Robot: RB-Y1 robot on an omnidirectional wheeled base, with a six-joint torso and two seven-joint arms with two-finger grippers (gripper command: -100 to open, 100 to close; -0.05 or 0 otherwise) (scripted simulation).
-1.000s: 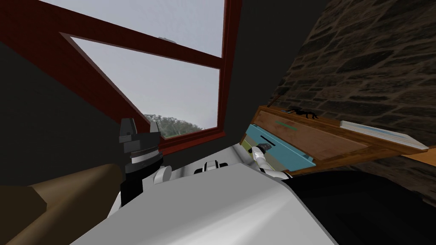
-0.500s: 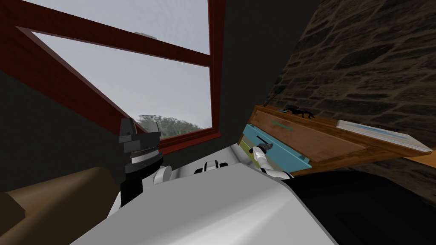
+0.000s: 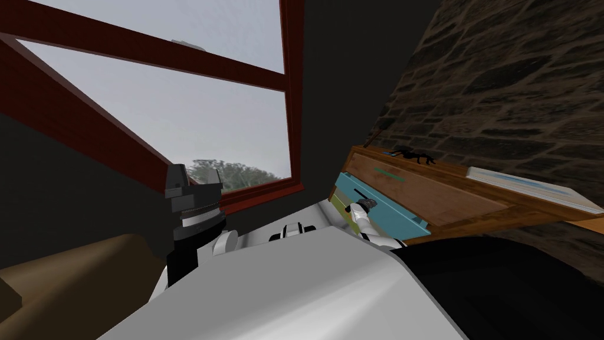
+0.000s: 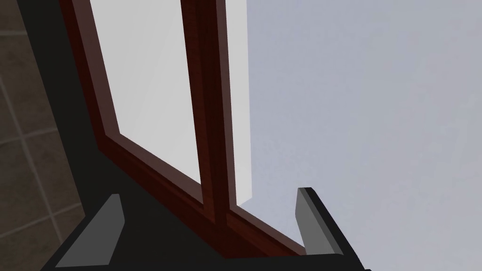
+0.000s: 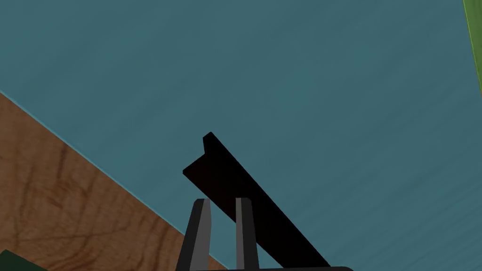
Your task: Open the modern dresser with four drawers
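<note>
Dresser (image 3: 454,198) on your right, blue drawer (image 3: 392,208) standing out from it, your right gripper (image 3: 364,204) on its handle (image 3: 360,193).

You are looking at a brown wood-grained body set against a dark stone wall (image 3: 507,88), with plain flat drawer fronts in different colours: the blue one juts forward of the wooden frame, and a yellow-green front (image 3: 337,205) sits just below it. In the right wrist view the right gripper (image 5: 222,201) has its two fingers (image 5: 201,226) drawn close together across the handle (image 5: 216,162), a straight black bar mounted on the teal-blue front. On the dresser's top lie a small black spidery figure (image 3: 416,155) and, further along, a flat pale slab (image 3: 531,186). Your left gripper (image 3: 193,177) is raised on your left, well apart from the dresser, its fingers (image 4: 310,226) spread wide with nothing between them.
</note>
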